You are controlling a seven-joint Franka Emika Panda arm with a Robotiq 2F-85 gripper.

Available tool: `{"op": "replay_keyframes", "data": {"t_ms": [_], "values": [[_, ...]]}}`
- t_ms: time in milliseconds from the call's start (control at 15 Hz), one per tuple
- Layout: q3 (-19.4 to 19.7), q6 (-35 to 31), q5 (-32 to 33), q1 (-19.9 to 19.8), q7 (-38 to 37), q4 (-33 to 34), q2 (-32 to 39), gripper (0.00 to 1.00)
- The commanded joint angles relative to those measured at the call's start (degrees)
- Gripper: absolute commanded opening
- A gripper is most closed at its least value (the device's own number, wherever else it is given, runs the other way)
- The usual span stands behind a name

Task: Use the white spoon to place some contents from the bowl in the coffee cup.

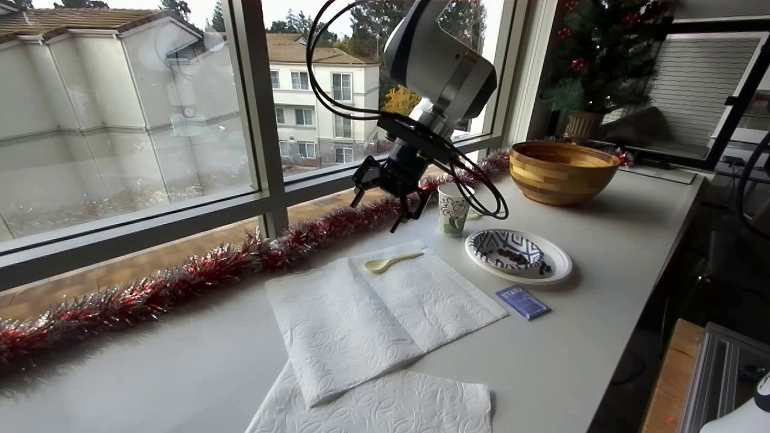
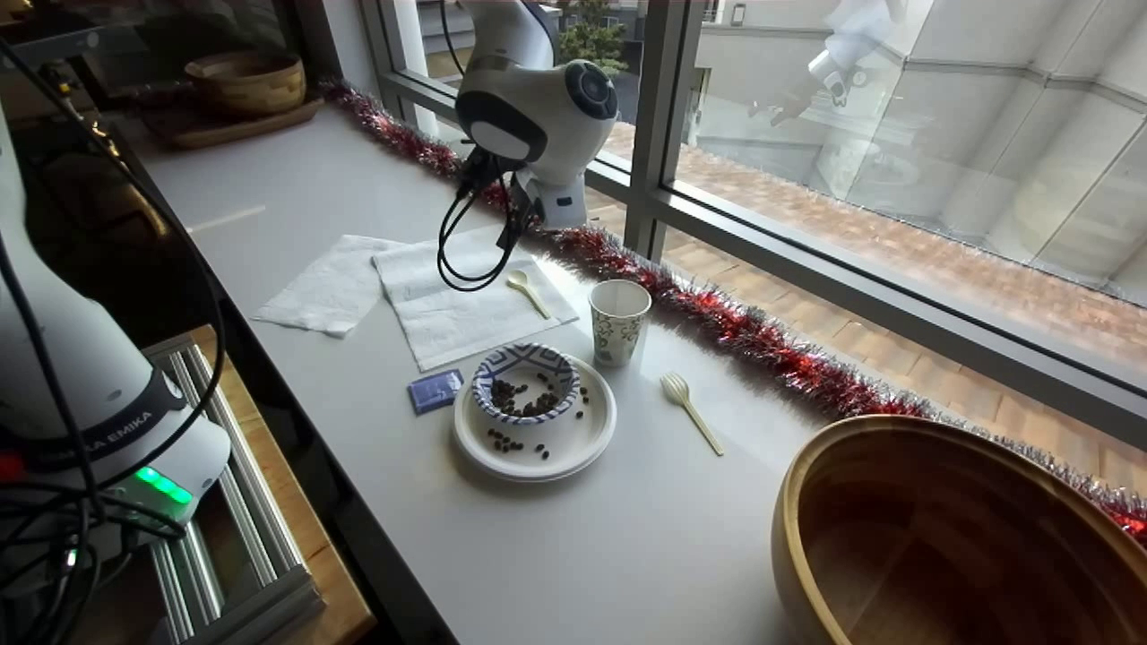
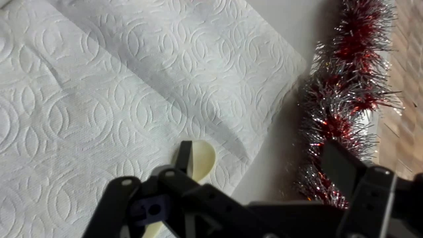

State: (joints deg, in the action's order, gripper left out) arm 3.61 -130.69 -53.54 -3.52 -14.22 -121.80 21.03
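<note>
The white spoon (image 1: 379, 265), pale yellow, lies on a paper towel in both exterior views. My gripper (image 1: 374, 218) hangs above the counter on the spoon's window side, jaws wide apart and holding nothing. In the wrist view, one finger (image 3: 184, 157) crosses in front of the head of the spoon (image 3: 205, 158), and the gripper's body hides much of its handle. The blue-patterned bowl (image 2: 527, 363) sits on a white plate (image 2: 587, 439) with dark beans (image 2: 506, 396) inside; several beans are loose on the plate. The coffee cup (image 2: 618, 330) stands upright beside it, printed with leaves.
A pale fork (image 2: 692, 414) lies near the cup. Beside the plate is a blue packet (image 1: 522, 302). Paper towels (image 1: 343, 325) cover part of the counter. Red and silver tinsel (image 1: 198, 279) runs along the window. A large wooden bowl (image 1: 562, 180) stands beyond the plate.
</note>
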Motion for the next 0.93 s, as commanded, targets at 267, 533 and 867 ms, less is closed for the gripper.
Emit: {"op": "replay_keyframes", "data": {"t_ms": [267,533,867], "values": [[0.9,-0.2,1.0,0.3,-5.2,0.3,1.6,1.00],[2.0,-0.8,0.8,0.0,-9.3,0.8,3.4,1.00],[3.6,-2.2,2.3,0.6,-13.0,0.9,5.3,0.70]]}}
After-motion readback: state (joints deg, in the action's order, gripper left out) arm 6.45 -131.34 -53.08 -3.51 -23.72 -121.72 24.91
